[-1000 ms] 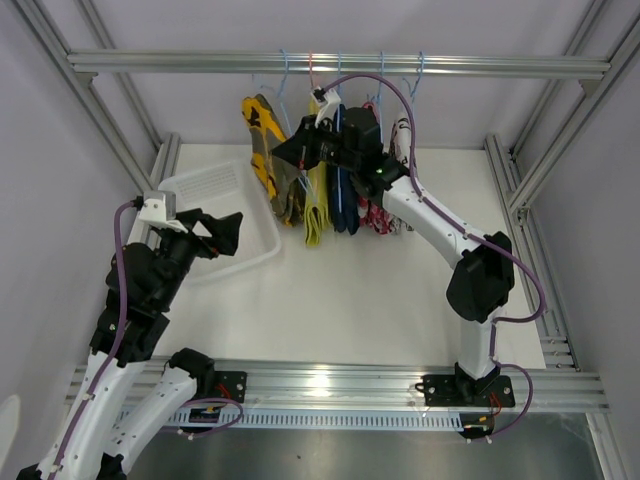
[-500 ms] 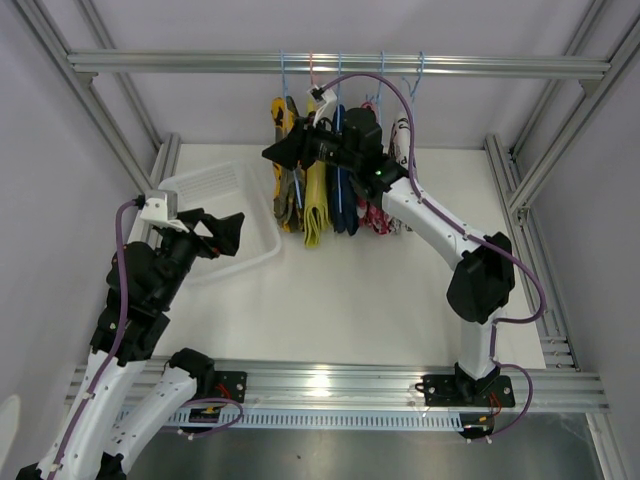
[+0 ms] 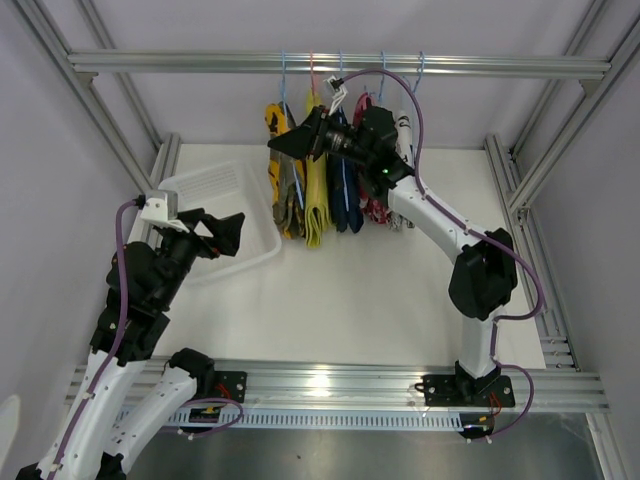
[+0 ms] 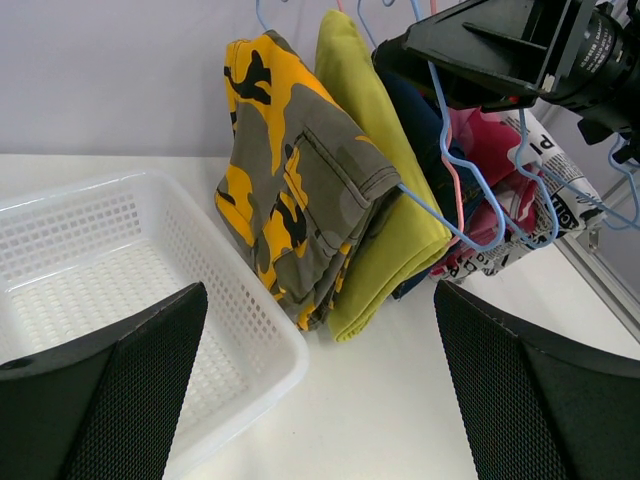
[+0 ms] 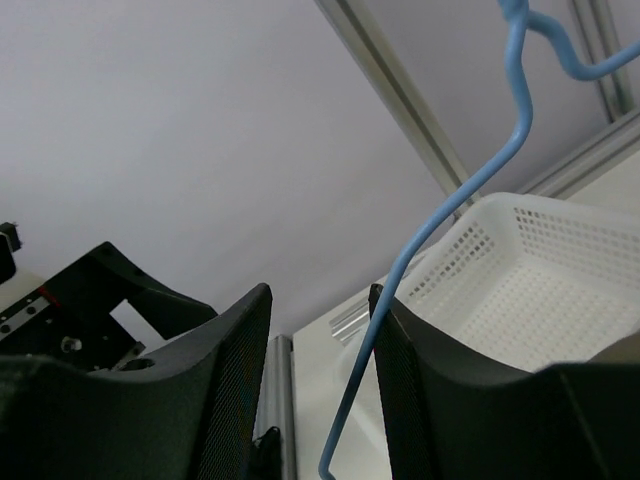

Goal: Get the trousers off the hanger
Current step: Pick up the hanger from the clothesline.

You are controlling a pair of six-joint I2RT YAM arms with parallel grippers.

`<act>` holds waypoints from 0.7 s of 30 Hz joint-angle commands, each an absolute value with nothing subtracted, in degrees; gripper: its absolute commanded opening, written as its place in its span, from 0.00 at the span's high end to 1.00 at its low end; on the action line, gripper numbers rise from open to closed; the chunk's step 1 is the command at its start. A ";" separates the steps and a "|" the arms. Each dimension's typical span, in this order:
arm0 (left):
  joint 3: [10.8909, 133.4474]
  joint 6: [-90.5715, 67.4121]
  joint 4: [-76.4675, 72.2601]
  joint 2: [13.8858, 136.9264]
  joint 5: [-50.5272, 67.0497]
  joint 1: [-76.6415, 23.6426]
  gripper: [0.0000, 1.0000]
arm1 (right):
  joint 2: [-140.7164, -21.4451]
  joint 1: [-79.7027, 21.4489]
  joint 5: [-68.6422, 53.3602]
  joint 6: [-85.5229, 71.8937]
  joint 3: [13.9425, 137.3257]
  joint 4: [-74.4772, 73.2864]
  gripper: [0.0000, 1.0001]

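— Where are the trousers?

— All five hang folded, side by side, on wire hangers from the rail [image 3: 340, 63] at the far side of the table [image 3: 350, 300]. From the left there is a yellow-brown camouflage pair [image 4: 290, 200] with a flap pocket, a plain yellow pair [image 4: 385, 180], a navy pair [image 4: 418, 125], a pink-red patterned pair [image 4: 490, 150], and a white pair with black newspaper lettering [image 4: 555, 195].

— And the hands?

— The right hand [image 5: 320, 295] is up at the left end of the row. Its fingers are parted and a blue hanger [image 5: 480, 190] wire runs through the gap, unpinched. The left hand [image 4: 320, 390] hovers spread wide above the white basket [image 4: 60, 215], left of the clothes.
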State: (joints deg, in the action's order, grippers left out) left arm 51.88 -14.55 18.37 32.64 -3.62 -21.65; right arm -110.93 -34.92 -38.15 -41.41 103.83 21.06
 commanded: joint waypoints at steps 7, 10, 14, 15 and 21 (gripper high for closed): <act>53.79 -14.59 18.02 33.05 -1.85 -22.06 0.01 | -113.02 -33.22 -44.47 -53.79 104.77 38.49 0.63; 53.88 -14.59 18.02 33.05 -1.85 -22.06 0.00 | -113.20 -33.22 -44.65 -54.14 104.85 38.85 0.77; 53.88 -14.59 18.10 33.05 -1.85 -22.06 0.01 | -112.77 -33.40 -44.21 -53.70 104.77 38.67 0.89; 53.88 -14.59 18.02 33.05 -1.67 -22.06 0.00 | -112.59 -33.40 -43.95 -53.18 104.77 38.24 0.95; 53.79 -14.59 18.10 33.05 -1.67 -22.06 0.00 | -110.05 -34.54 -40.70 -47.82 104.59 32.98 1.00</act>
